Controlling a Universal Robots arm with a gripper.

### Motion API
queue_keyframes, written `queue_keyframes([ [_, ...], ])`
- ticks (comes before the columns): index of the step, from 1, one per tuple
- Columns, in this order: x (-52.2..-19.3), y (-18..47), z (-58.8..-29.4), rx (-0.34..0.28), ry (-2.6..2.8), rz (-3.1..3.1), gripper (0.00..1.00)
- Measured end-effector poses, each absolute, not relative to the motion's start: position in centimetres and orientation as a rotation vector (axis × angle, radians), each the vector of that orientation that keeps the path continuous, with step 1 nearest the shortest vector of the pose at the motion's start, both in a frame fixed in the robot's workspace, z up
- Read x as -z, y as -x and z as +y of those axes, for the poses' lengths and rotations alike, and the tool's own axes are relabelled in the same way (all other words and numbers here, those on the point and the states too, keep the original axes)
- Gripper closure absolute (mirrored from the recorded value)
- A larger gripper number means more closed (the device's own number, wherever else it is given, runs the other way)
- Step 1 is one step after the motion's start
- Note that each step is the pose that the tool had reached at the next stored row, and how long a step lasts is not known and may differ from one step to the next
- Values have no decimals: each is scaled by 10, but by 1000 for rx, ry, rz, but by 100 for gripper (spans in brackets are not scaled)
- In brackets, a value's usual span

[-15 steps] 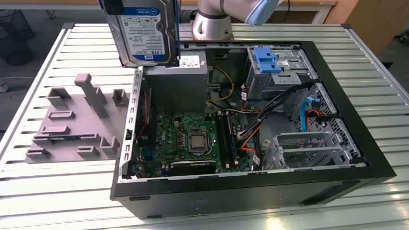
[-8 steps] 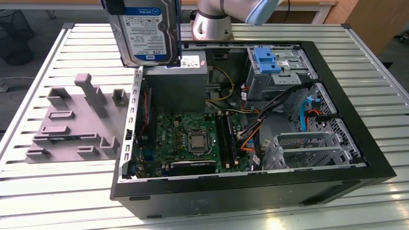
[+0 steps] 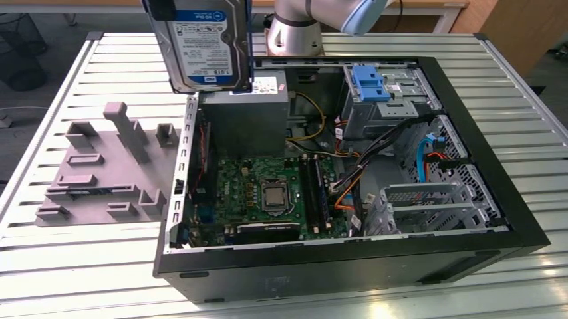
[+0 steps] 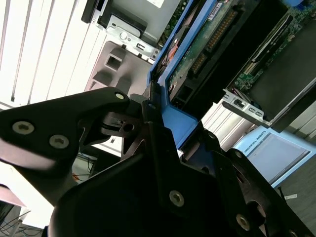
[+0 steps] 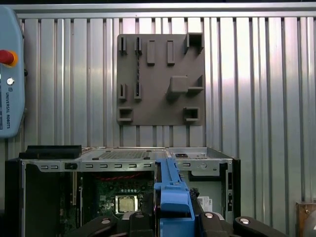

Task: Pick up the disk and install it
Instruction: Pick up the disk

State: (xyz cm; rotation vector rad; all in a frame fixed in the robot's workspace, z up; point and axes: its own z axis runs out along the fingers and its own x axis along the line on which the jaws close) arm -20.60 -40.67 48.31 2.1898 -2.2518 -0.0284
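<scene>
The disk [image 3: 202, 45], silver with a white-and-blue label and a blue carrier frame, hangs upright in the air above the back left corner of the open computer case [image 3: 497, 199] in the exterior view. In the first wrist view my gripper [image 5: 173, 219] is shut on the disk's blue carrier edge [image 5: 173, 195], with black fingers [image 5: 111, 224] on either side. The second wrist view shows the gripper [image 4: 159, 116] clamped on the blue frame, with the disk's green circuit-board side [image 4: 207, 49] beyond it. The case lies below the disk.
Inside the case are a motherboard [image 3: 266, 193], a grey power supply box [image 3: 244, 116], cable bundles and a drive cage holding a lone blue bracket [image 3: 371, 83]. A grey fixture plate [image 3: 106, 166] lies on the slatted table at the exterior view's left. The arm's base [image 3: 293, 33] stands behind the case.
</scene>
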Motion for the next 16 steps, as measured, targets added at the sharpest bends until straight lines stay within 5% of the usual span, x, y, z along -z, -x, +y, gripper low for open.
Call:
queue_keyframes([
  [16,-483,202,-407,28,-2190,-2252,64],
])
